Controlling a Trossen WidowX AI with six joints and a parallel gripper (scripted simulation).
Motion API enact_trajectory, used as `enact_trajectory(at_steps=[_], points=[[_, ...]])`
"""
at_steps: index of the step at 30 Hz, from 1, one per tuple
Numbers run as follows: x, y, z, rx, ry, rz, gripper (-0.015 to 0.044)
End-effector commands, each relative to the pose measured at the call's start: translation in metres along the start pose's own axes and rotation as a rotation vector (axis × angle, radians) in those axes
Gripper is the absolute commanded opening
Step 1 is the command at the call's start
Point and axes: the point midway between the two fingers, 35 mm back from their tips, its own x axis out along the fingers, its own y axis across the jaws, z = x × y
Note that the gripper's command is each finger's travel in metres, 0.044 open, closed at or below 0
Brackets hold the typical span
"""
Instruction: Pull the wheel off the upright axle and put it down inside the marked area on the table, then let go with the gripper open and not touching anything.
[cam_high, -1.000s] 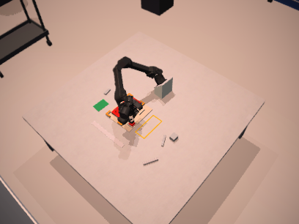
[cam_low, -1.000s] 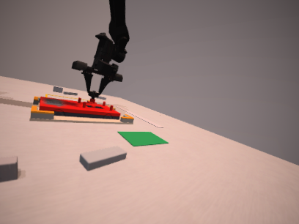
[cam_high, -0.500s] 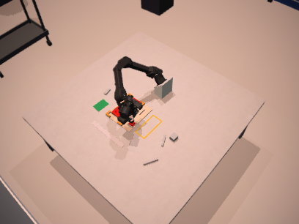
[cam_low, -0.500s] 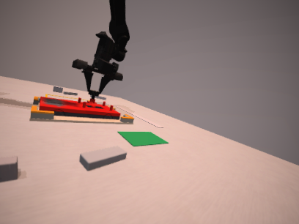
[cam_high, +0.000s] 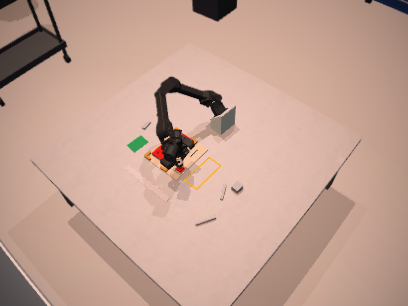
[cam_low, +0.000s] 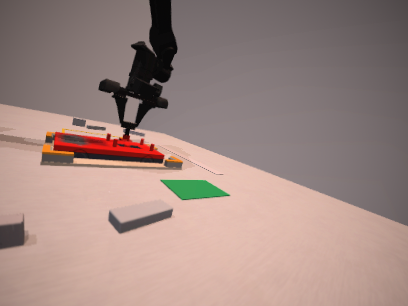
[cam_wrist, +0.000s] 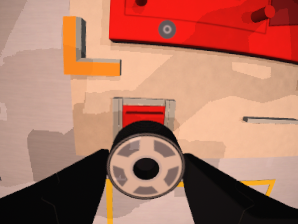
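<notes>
My gripper (cam_high: 179, 159) (cam_low: 128, 124) (cam_wrist: 145, 158) is shut on the dark-rimmed wheel (cam_low: 127, 132) (cam_wrist: 146, 129), one finger on each side. The wheel's pale spoked face points up in the wrist view. Its centre shows a dark round spot; I cannot tell whether that is the axle's tip or the open bore. The wheel is just over the small red block (cam_high: 180, 170) (cam_wrist: 144, 111) in a grey bracket at the board's front edge. How much of the axle is inside the wheel is hidden. The yellow outline of the marked area (cam_high: 209, 177) (cam_wrist: 109, 202) lies beside the board.
A red plate (cam_low: 90, 143) (cam_wrist: 215, 37) with upright pegs sits on the pale board between orange corner pieces (cam_low: 57, 151) (cam_wrist: 70, 50). A green patch (cam_high: 137, 144) (cam_low: 195, 189) lies beyond it. Grey blocks (cam_high: 237, 187) (cam_low: 141, 215) lie around. An upright grey panel (cam_high: 226, 122) stands behind.
</notes>
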Motion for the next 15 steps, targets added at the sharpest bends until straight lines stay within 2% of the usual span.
enact_trajectory(at_steps=[1,15], points=[[-0.0066,0.0021,-0.0007,0.006,0.01,0.009,0.0],[-0.0112,0.0018,-0.0007,0.005,0.009,0.009,0.0]])
